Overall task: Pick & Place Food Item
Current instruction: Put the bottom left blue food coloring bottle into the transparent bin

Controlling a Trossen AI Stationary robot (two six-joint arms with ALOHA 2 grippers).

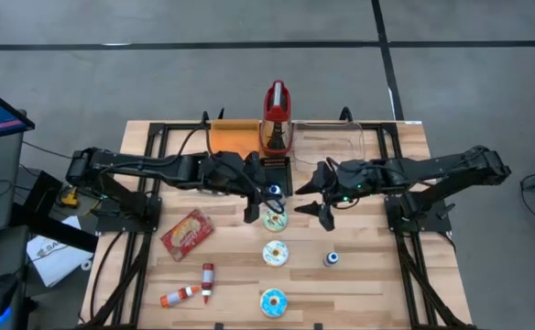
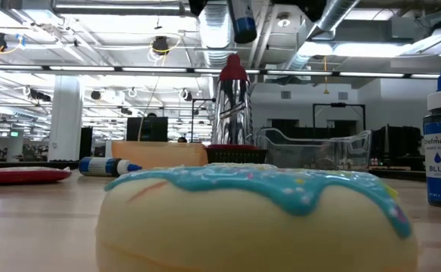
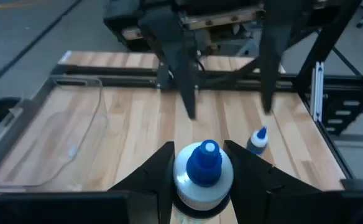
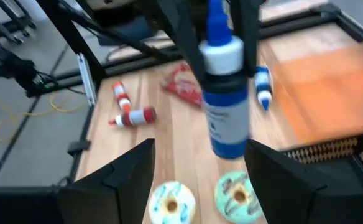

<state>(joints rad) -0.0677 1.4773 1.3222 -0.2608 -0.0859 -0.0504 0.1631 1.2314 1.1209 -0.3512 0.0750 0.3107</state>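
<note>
Red and flat, the food item lies on the surface's left half, long axis diagonal, nearer the left gripper, whose jaws are clenched on a blue-capped bottle, than the right gripper, jaws released.

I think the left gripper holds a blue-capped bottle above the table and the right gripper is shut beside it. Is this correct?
Not quite: the right gripper is open, as the right wrist view shows. The left gripper does hold the blue-capped bottle above the table.
</note>
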